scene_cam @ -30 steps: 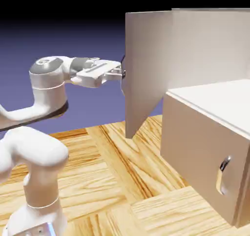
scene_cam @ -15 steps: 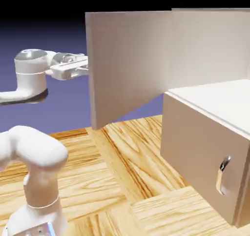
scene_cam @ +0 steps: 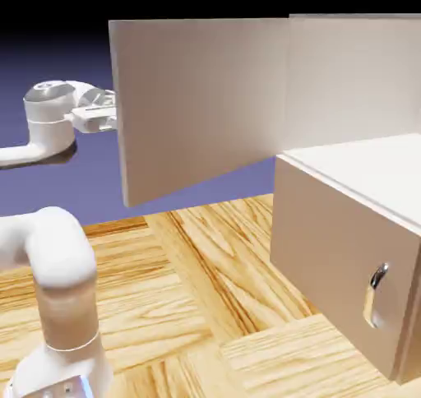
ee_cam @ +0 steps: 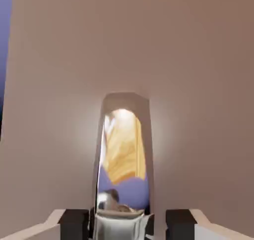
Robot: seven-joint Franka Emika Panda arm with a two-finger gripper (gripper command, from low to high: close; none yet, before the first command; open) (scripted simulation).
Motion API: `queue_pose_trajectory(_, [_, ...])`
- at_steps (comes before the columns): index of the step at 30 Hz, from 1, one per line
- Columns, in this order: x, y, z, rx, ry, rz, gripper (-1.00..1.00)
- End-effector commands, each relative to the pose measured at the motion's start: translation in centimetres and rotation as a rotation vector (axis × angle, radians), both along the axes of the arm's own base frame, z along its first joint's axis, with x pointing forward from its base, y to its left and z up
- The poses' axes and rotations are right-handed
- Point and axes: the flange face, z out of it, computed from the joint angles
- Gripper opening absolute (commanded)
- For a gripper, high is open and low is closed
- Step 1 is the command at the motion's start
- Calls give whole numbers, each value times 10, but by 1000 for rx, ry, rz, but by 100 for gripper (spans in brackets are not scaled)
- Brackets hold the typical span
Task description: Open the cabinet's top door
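The cabinet (scene_cam: pixel 353 76) stands at the exterior view's right. Its top door (scene_cam: pixel 197 100) is swung wide open, its back face toward that camera. My hand (scene_cam: pixel 92 117) is at the door's left edge, and the panel hides the fingers. In the hand view the door's front (ee_cam: pixel 198 60) fills the picture. Its curved silver handle (ee_cam: pixel 124 154) runs down between my fingertips. My gripper (ee_cam: pixel 124 224) straddles the handle. The jaws stand slightly apart, with a thin gap showing at the right pad (ee_cam: pixel 179 225).
Below the door, a shorter front panel (scene_cam: pixel 329 256) with a small silver handle (scene_cam: pixel 377 293) juts out toward the lower right. The arm's white base link (scene_cam: pixel 62 281) rises at the lower left over the wooden table (scene_cam: pixel 205 306).
The top door has swung much further open toward the exterior view's left, and my hand has moved left with it. The door now hides the fingers in that view.
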Motion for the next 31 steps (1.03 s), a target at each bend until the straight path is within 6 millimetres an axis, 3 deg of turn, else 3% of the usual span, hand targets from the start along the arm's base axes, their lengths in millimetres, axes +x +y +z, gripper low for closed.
queue_pose_trajectory(1, [1, -2, 0, 0, -2, 6, -100])
queue_pose_trajectory(9, [-3, -5, 11, -44, -59, 16, -100])
queue_pose_trajectory(18, [-9, 86, 14, -67, -68, -175, -100])
queue_pose_trajectory(30, [8, 191, 14, -75, -60, -396, -100])
queue_pose_trajectory(31, [8, 191, 14, -75, -60, -396, 100])
